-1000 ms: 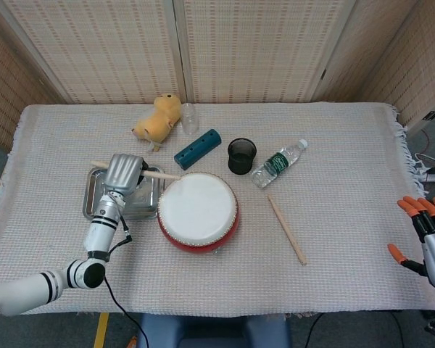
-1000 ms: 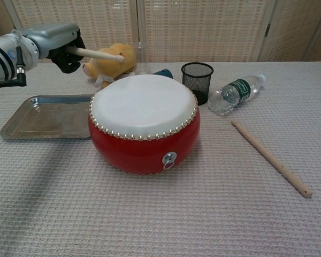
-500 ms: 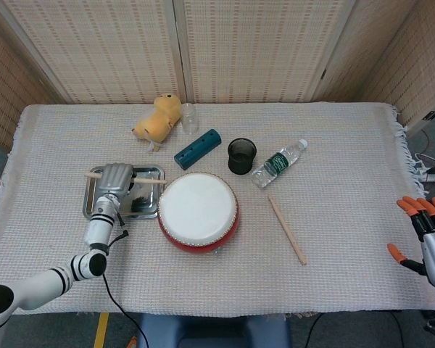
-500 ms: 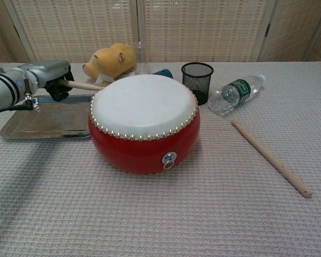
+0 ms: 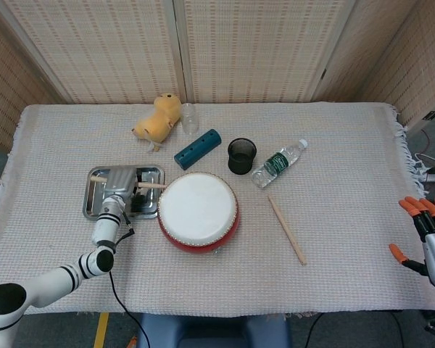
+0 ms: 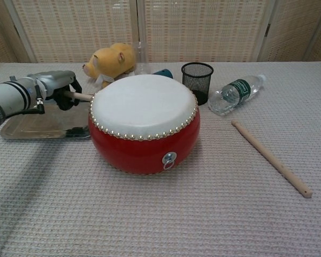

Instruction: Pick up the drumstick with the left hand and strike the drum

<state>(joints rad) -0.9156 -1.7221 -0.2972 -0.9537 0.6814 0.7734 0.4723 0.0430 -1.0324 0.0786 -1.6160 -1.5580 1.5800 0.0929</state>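
Observation:
The red drum [image 5: 198,212] [image 6: 144,122] with a white skin stands mid-table. My left hand [image 5: 120,183] [image 6: 60,87] grips a wooden drumstick [image 5: 149,185] [image 6: 79,96], held low over the metal tray [image 5: 94,204] [image 6: 43,126], its tip at the drum's left edge. A second drumstick [image 5: 286,229] [image 6: 270,158] lies on the cloth right of the drum. At the far right edge of the head view, my right hand [image 5: 428,239] hangs with orange-tipped fingers spread and nothing in it.
Behind the drum are a yellow plush toy [image 5: 158,119] [image 6: 110,61], a clear cup [image 5: 189,117], a teal cylinder [image 5: 198,148], a black mesh cup [image 5: 241,156] [image 6: 197,81] and a lying water bottle [image 5: 278,163] [image 6: 236,93]. A folding screen backs the table.
My left hand has dropped with the drumstick from above the tray down to tray level, and the stick's tip has come to the drum's left edge. The right hand stayed put.

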